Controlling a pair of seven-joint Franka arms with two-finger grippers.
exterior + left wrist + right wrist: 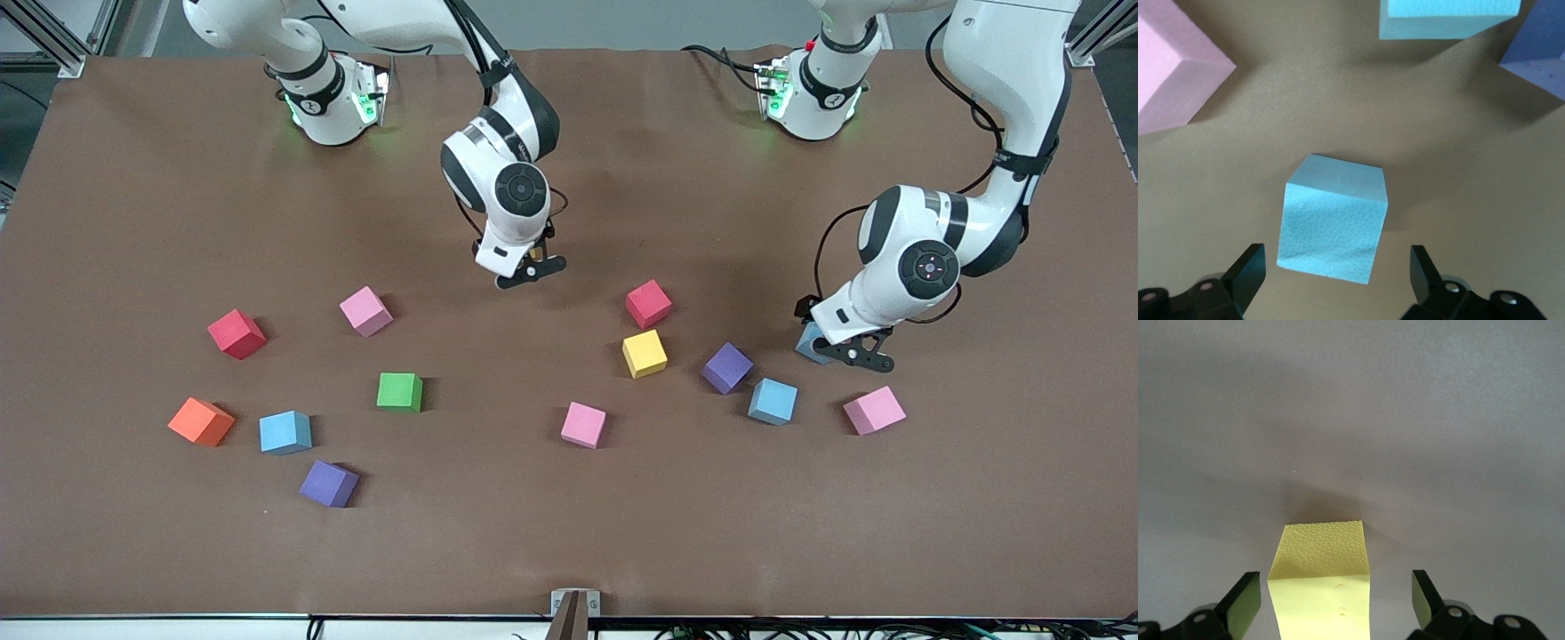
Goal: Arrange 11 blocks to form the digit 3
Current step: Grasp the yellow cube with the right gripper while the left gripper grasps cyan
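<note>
Purple cube [329, 484] lying nearest camera. Left gripper [1338, 277] straddling blue cube [1333, 220], jaws apart. Right gripper [1336, 600] spread around yellow cube [1321, 580]. Foam looking light, soft; pinching flat sides.

A high front camera is looking down across the brown cloth-covered surface [569, 551], facing both robot bases. Each wrist camera is looking close down between its own hand's fingers. The left wrist view is sharing a light blue foam cube [1333, 218] [811, 342] with the front view.

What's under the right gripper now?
A yellow block sits between the open fingers of the right gripper, apparently on the table. In the front view the gripper covers it almost entirely.
</note>
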